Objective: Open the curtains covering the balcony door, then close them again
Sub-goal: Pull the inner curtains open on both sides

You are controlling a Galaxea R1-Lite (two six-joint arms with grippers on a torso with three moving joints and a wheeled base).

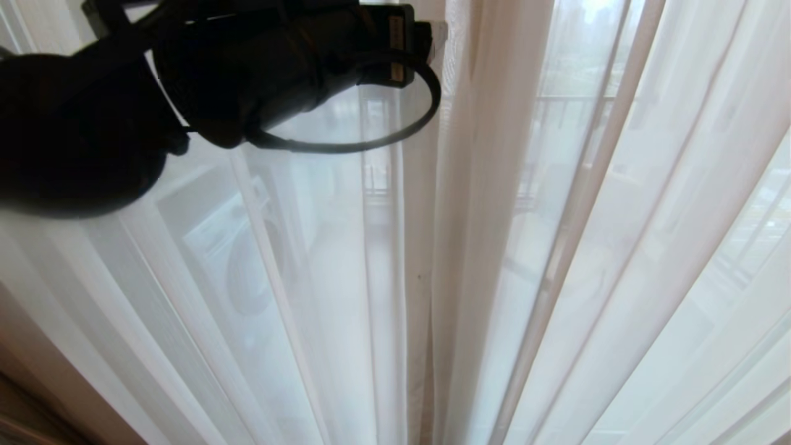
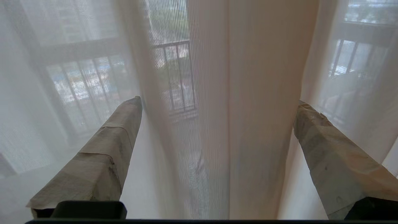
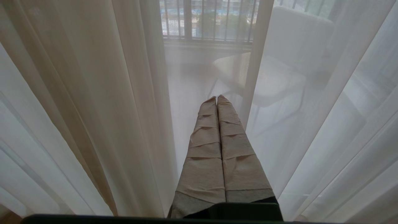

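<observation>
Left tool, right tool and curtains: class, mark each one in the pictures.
left tool (image 2: 217,101): left wrist view, gap midway between fingertips.
right tool (image 3: 217,98): right wrist view, where the tips meet.
curtains (image 1: 476,247): head view, a central fold.

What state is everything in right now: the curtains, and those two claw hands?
Curtains: drawn shut, hanging in folds, balcony showing only through the sheer fabric.
Left gripper: open wide, a fold of curtain between its fingers, not yet clamped.
Right gripper: shut, empty, beside the curtain.

Daylight floods in through the sheer curtains (image 1: 587,247), so my left arm (image 1: 185,80) goes to a black silhouette; everything beyond the fabric stays hazy.
</observation>
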